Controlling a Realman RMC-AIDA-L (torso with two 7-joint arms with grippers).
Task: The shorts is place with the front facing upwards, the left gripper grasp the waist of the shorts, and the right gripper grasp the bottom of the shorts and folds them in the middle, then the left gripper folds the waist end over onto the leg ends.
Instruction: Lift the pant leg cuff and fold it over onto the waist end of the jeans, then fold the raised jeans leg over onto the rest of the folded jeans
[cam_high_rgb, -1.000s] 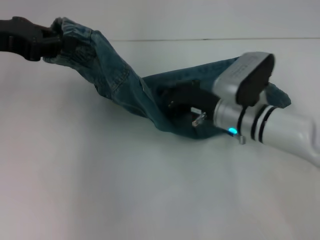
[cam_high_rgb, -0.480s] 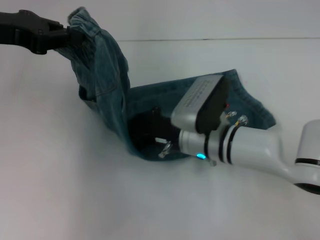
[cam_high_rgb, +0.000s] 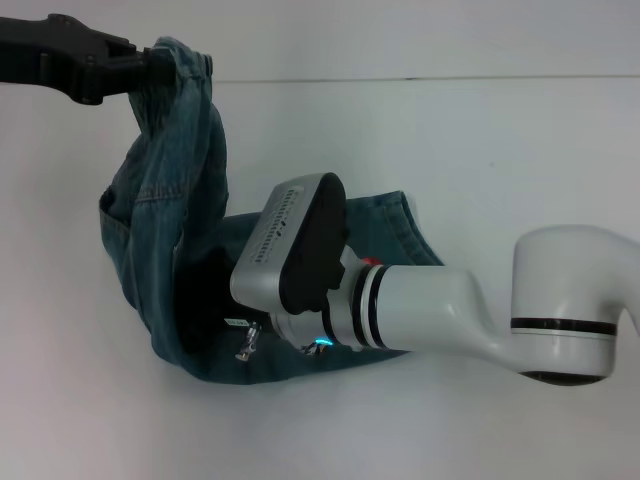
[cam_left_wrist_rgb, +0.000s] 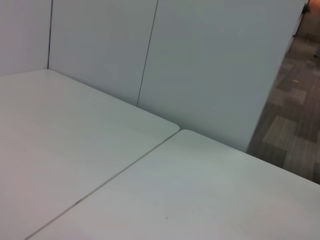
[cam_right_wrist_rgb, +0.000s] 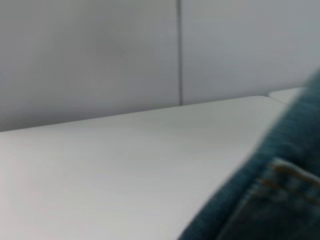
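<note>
The blue denim shorts hang in a loose fold over the white table. At the top left of the head view, my black left gripper is shut on the waist end and holds it raised. My white right arm reaches in from the right. Its gripper is buried in the dark fold at the leg end, shut on the cloth, with its fingertips hidden by denim. A strip of the shorts with a stitched seam fills one corner of the right wrist view. The left wrist view holds no cloth.
A seam between two tabletops runs across the left wrist view, with grey wall panels behind and carpeted floor beyond the table's edge. In the head view, the seam lies along the top.
My right gripper has dragged the leg end left and toward the front. The left gripper has carried the waist slightly right and higher. The shorts have gone from stretched out to a hanging fold.
</note>
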